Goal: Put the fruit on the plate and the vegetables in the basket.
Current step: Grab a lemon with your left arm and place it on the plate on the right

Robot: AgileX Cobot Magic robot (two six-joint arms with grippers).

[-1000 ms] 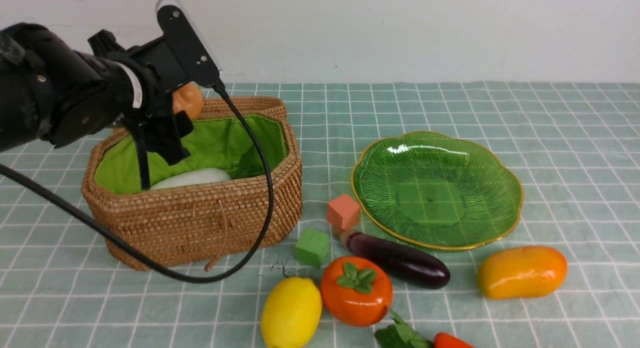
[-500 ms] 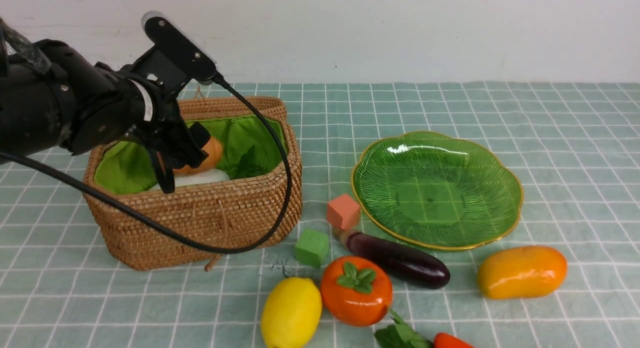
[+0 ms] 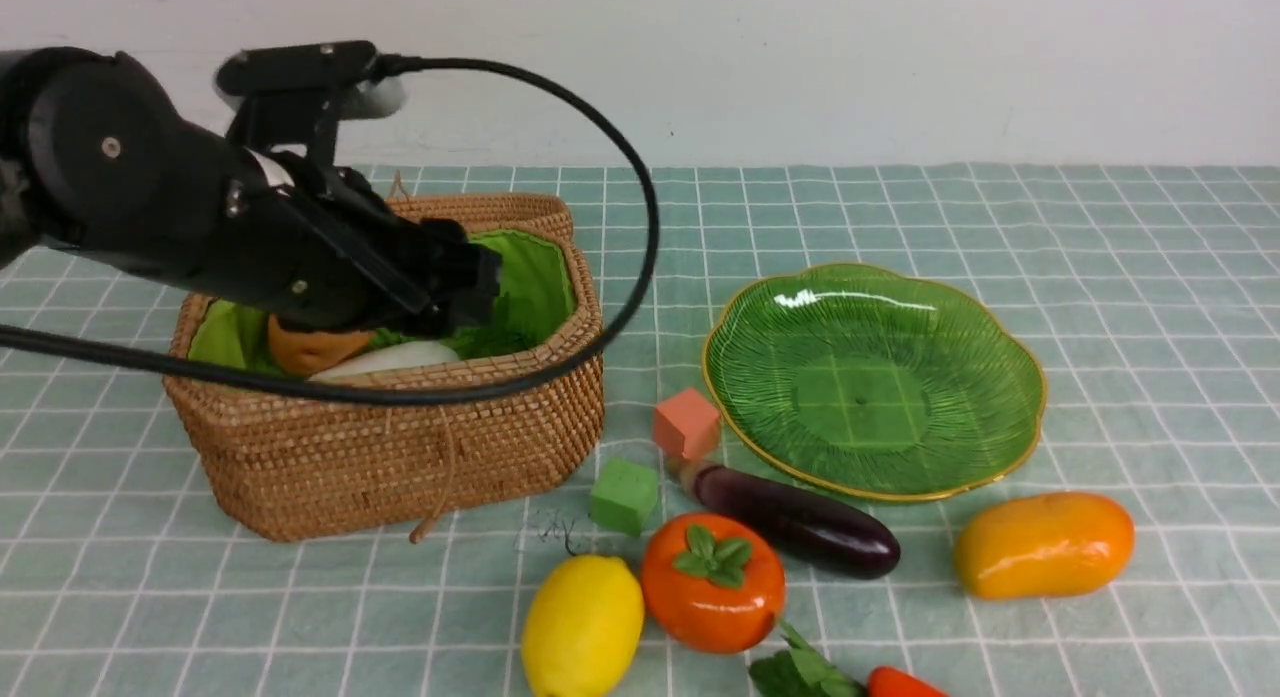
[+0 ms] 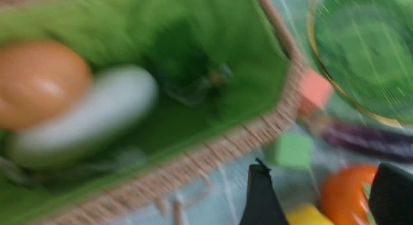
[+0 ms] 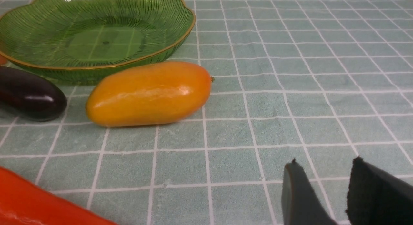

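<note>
The brown potato [image 3: 308, 347] and white radish [image 3: 392, 357] lie in the wicker basket [image 3: 400, 457]. My left gripper [image 3: 478, 277] hangs over the basket, pointing right. In the blurred left wrist view it [image 4: 322, 173] is open and empty, with the potato [image 4: 38, 83] and radish [image 4: 87, 115] apart from it. The green plate [image 3: 870, 377] holds nothing. In front of the plate on the cloth lie the eggplant [image 3: 795, 522], persimmon [image 3: 712, 582], lemon [image 3: 583, 627], mango [image 3: 1045, 544] and the red-orange piece [image 3: 885, 683]. My right gripper [image 5: 324, 162] is open and empty over cloth, near the mango [image 5: 148, 94].
A salmon-pink cube [image 3: 687, 424] and a green cube [image 3: 624, 494] sit between basket and plate, close to the eggplant's stem. The left arm's black cable [image 3: 640, 227] loops over the basket's right end. A white wall stands behind the checked cloth.
The left gripper let go of the potato, which now lies in the basket beside the radish. The left arm has swung round and now points right.
</note>
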